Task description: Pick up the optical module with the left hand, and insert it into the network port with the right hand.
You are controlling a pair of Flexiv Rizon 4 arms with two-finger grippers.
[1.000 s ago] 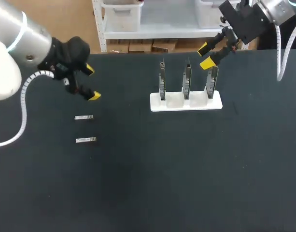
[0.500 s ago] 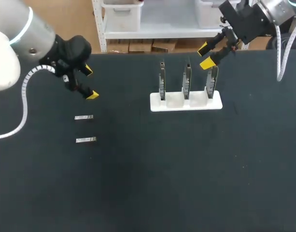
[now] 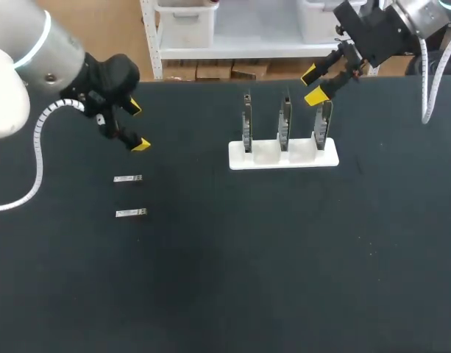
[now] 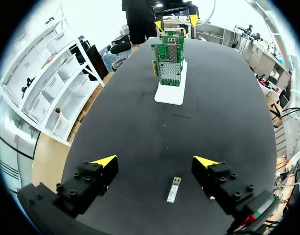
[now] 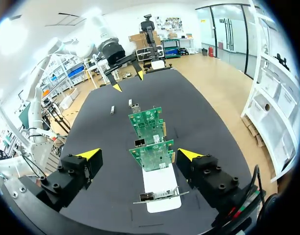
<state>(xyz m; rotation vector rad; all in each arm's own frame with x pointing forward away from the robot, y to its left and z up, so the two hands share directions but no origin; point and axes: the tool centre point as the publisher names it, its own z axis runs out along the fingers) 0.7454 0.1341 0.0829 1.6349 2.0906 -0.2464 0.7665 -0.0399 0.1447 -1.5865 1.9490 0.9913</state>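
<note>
Two small silver optical modules lie on the black table, one (image 3: 127,179) just beyond the other (image 3: 131,213). My left gripper (image 3: 137,126) hovers open a little behind the farther one; in the left wrist view a module (image 4: 174,189) lies under and between its spread fingers, untouched by my left gripper (image 4: 155,161). A white stand (image 3: 282,157) holds three upright green network cards (image 3: 284,121). My right gripper (image 3: 313,85) hangs open above the rightmost card (image 3: 323,125). From the right wrist, the cards (image 5: 151,155) stand ahead of my open right gripper (image 5: 139,154), with both modules (image 5: 112,110) beyond.
The table (image 3: 232,279) is a black sheet. The stand's cards rise well above its surface. My left gripper (image 5: 128,81) shows at the far end of the table in the right wrist view.
My left arm has shifted slightly, carrying its gripper a touch to the left. The right arm, the modules and the stand have stayed put.
</note>
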